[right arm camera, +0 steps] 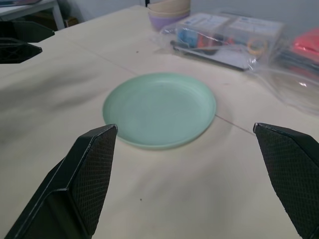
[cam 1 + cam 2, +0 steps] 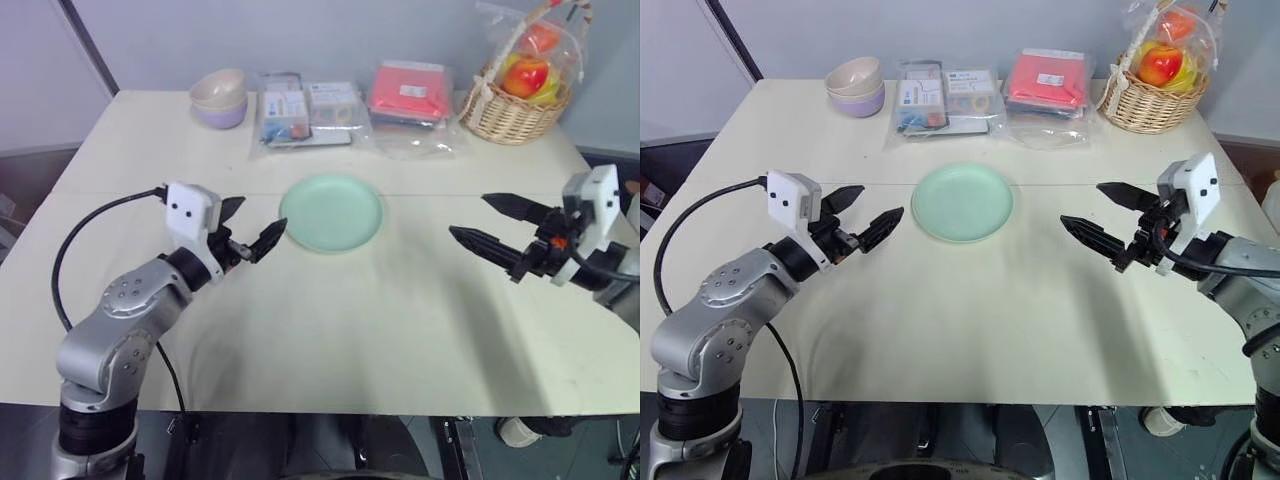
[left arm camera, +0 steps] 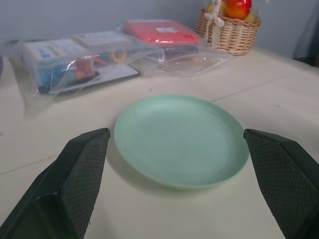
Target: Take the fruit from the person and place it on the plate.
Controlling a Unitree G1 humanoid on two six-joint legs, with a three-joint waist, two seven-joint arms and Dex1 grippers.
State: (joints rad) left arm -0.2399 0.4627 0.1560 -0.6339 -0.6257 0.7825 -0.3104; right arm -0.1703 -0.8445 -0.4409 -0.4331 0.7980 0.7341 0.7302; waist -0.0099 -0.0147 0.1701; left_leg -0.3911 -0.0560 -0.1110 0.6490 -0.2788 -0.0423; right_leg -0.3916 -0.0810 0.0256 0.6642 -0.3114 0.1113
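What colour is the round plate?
Pale mint green, plain; the round flat plate shows best in the left wrist view.

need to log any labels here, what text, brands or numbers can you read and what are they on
No text can be read.
White label on the red packet: print too small to read.
Cards inside the clear plastic packs: printing blurred, unreadable.
Plate, bowls, wicker basket: no markings seen.

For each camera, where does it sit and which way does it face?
Left eye, right eye: on the head, looking down over the table; both arms show.
Left wrist: looks along the open left hand at the plate.
Right wrist: looks along the open right hand at the plate.
Shared: plate, basket, packets.
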